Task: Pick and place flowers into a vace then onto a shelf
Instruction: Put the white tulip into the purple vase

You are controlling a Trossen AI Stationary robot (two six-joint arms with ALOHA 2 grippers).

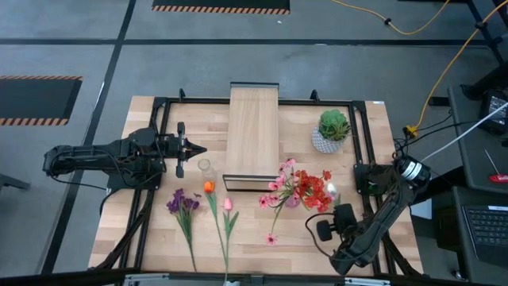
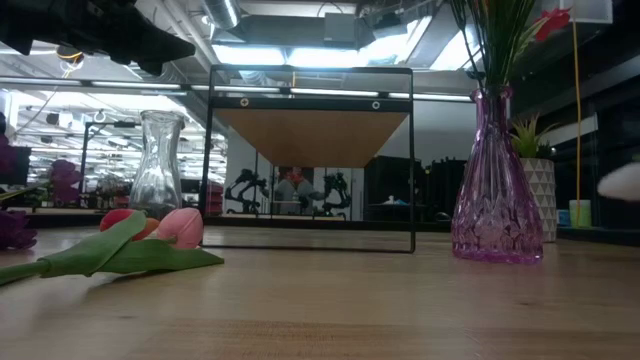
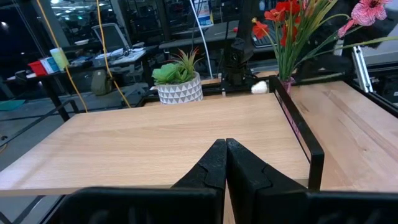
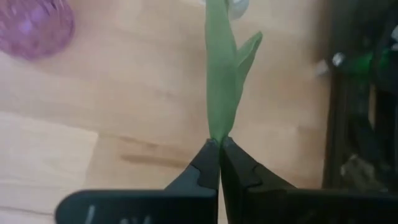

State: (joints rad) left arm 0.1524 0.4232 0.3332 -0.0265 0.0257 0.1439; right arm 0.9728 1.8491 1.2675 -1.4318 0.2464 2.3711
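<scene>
My right gripper (image 4: 219,144) is at the table's near right, shut on a green-stemmed flower (image 4: 221,74) with a small white bud (image 1: 332,189). A purple vase (image 2: 497,190) left of it holds red blooms (image 1: 316,191) and pink blossoms (image 1: 278,184). A purple cluster (image 1: 181,202), an orange tulip (image 1: 209,187) and a pink tulip (image 1: 228,204) lie flat near the front. One pink blossom (image 1: 271,238) hangs out from the purple vase. The shelf (image 1: 252,135) stands at the far middle. My left gripper (image 3: 225,149) waits shut at the left, touching nothing. My right gripper pinches the flower's green stem (image 4: 215,132) between its two fingertips. The fingers slant down from the table's near right, and the stem runs on ahead of them, in line with them. The bud end (image 2: 625,180) shows above the tabletop.
A clear glass vase (image 1: 205,167) stands at the shelf's near left corner. A round green plant in a white pot (image 1: 332,131) stands at the far right. Dark frame rails (image 1: 359,135) run along the table's sides. Bare wood lies along the front right.
</scene>
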